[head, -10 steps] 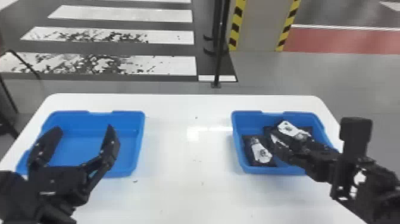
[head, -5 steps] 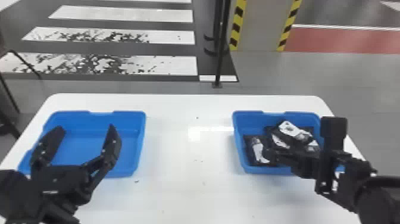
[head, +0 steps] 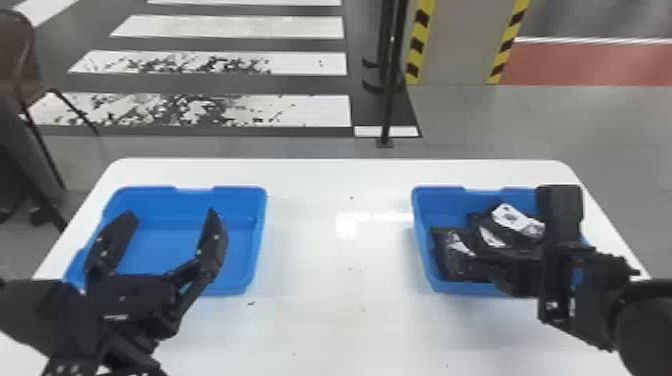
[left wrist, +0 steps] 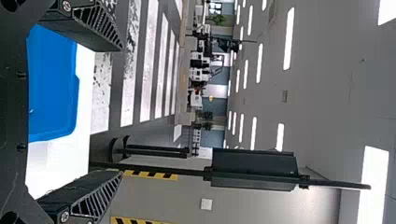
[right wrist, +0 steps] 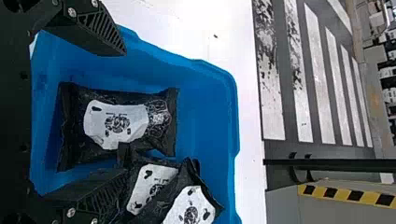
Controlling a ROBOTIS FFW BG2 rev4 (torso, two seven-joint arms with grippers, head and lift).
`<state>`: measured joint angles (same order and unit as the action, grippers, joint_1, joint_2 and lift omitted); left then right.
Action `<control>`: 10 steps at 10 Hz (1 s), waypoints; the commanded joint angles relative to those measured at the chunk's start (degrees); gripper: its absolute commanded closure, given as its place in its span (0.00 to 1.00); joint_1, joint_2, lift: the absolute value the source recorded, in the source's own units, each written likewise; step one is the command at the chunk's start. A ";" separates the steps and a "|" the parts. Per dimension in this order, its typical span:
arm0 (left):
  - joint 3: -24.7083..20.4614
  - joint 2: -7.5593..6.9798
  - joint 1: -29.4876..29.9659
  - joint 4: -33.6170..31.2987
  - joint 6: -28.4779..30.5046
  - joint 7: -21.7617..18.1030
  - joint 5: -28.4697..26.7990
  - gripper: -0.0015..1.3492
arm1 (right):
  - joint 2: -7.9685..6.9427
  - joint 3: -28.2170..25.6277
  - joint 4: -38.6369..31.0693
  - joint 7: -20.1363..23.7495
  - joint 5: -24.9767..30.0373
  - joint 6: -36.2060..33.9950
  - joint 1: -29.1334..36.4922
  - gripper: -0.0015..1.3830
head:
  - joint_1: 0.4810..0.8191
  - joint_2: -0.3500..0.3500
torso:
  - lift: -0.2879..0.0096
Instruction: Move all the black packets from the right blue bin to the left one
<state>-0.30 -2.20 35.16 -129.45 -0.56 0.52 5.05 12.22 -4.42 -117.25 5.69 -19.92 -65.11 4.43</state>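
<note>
While the left pincer [head: 167,215] gapes wide at the left blue bin [head: 240,191], right pincer [head: 500,270] spread wide, close by black packets [right wrist: 116,123]

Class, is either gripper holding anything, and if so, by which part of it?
Nothing is held. The left gripper is open and empty; the right gripper is open too, its fingers apart, with no black packet clamped.
</note>
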 commanded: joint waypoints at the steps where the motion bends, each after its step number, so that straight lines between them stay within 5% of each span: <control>1: -0.05 0.00 0.00 0.15 0.14 0.01 0.21 0.07 | 0.00 0.08 -0.10 -1.21 -0.08 -2.81 -1.34 0.10 | 0.63 0.49 | 0.50; 10: -0.05 -0.09 0.14 0.43 0.28 -0.35 0.44 0.07 | -0.09 -0.03 9.88 -4.90 -4.08 -6.75 -7.10 0.10 | 0.63 0.47 | 0.50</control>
<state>-0.34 -2.29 35.31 -129.03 -0.28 0.15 5.48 12.14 -4.46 -107.97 0.82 -23.84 -71.92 -2.17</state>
